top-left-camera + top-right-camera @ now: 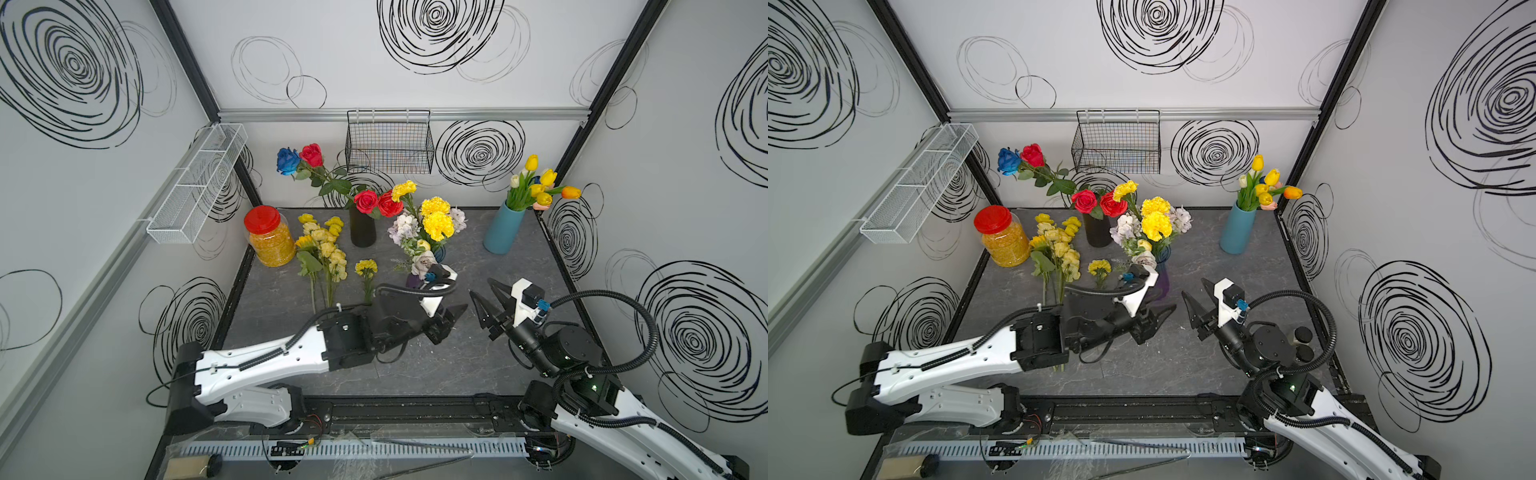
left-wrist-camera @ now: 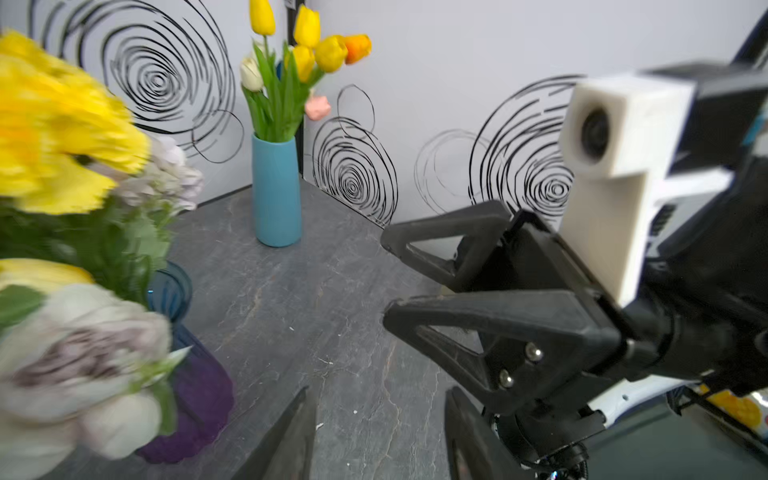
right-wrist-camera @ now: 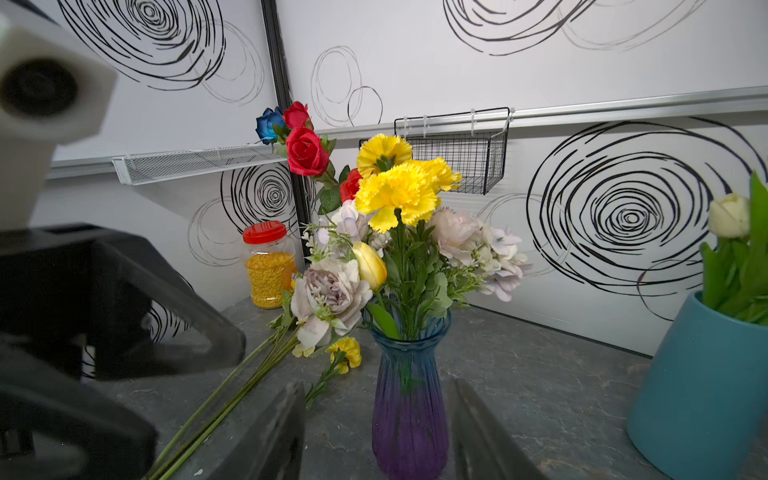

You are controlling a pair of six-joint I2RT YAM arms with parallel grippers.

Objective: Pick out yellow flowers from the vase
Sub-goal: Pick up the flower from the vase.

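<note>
The blue and purple glass vase stands mid-table and holds yellow carnations, a yellow tulip and pale white and lilac blooms. In both top views my left wrist camera hides part of the vase. More yellow flowers lie on the table left of it, with a single short carnation beside them. My left gripper is open and empty just in front of the vase. My right gripper faces it from the right, open and empty, and points at the vase from a short distance.
A black vase of red roses stands behind the pile. A teal vase of yellow tulips is at the back right. A red-lidded jar is at the back left. A black wire basket and a white mesh shelf hang on the walls.
</note>
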